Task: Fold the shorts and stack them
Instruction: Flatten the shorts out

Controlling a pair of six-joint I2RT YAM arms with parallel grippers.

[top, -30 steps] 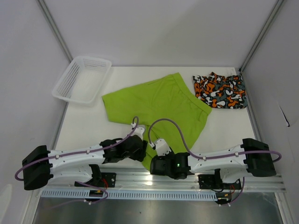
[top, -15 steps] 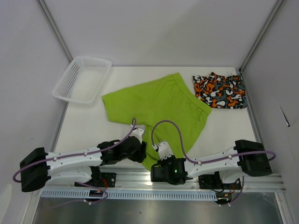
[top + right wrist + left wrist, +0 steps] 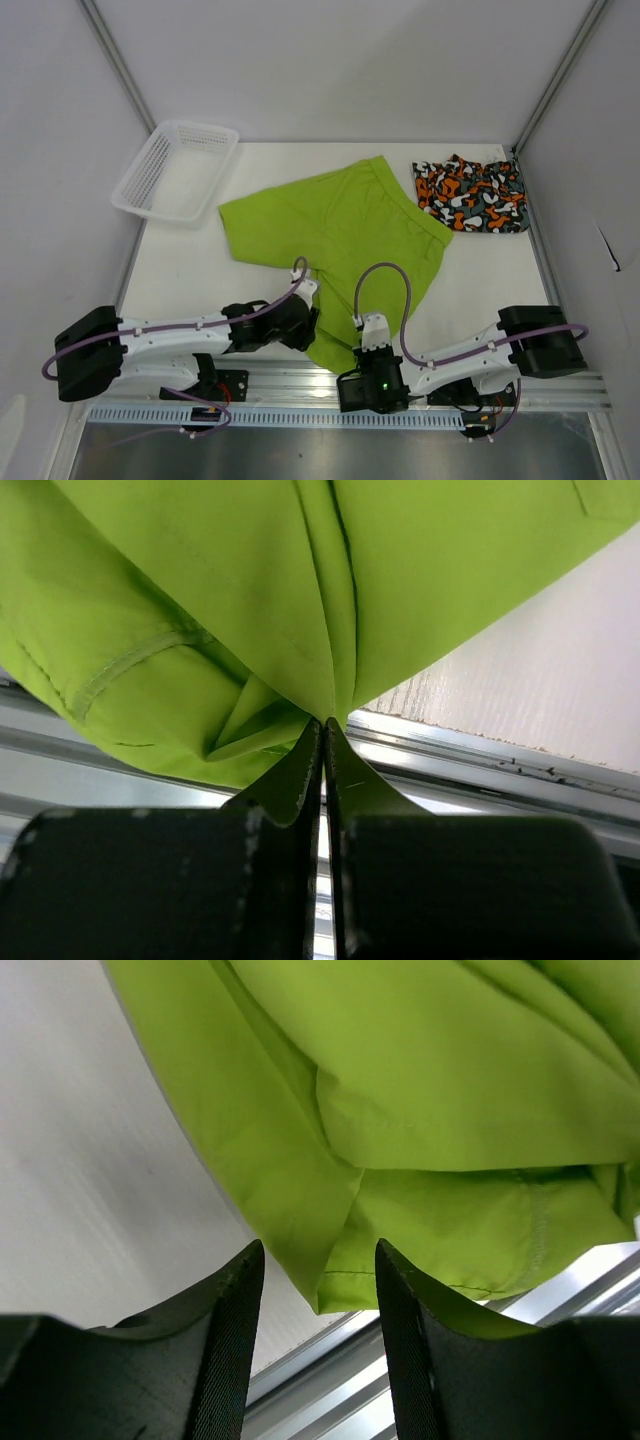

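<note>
Right gripper (image 3: 325, 725), jaws pressed together, pinches a fold of the lime green shorts (image 3: 250, 580) spread just ahead of its tips, soft limp cloth likely best held at the stitched hem beside the spread left gripper (image 3: 317, 1255).

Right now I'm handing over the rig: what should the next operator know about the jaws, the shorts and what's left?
Right gripper: jaws shut, pinching the green shorts at the near edge.
Left gripper: jaws open, low beside the same edge, holding nothing.
Green shorts spread mid-table, unfolded.
Camo shorts lie compact at the far right corner.
To do: fold green, stack both.
</note>
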